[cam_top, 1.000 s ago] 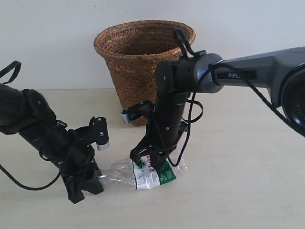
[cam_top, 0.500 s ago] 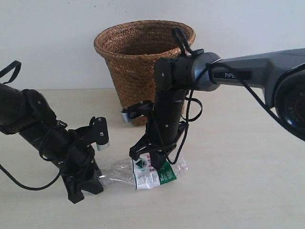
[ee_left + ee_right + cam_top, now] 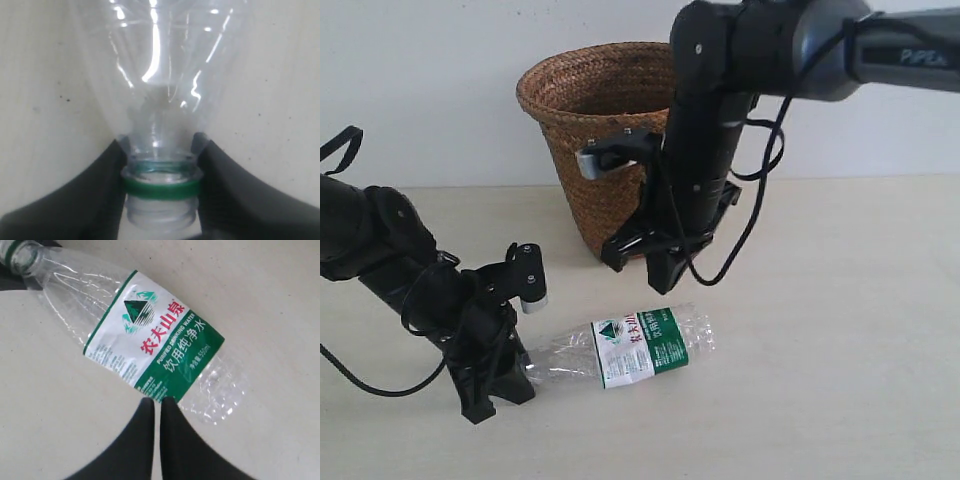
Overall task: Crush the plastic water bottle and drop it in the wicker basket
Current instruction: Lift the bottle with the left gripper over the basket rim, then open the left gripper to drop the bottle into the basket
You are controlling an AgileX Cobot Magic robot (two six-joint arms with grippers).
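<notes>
The plastic water bottle (image 3: 640,348) lies on its side on the table (image 3: 840,350), in front of the wicker basket (image 3: 560,85) and apart from it. The exterior view shows the right gripper (image 3: 655,265) hanging above the bottle, clear of it. Only the right wrist view shows its fingers (image 3: 135,440) pressed together on nothing, over the label (image 3: 152,342). Only the left wrist view shows the left gripper (image 3: 161,167) pinching the neck at the green ring (image 3: 161,187).

The exterior camera looks across the desk (image 3: 840,330) from mid-distance. My left wrist camera hugs the neck of the plastic water bottle (image 3: 160,90); my right looks down onto its label.
</notes>
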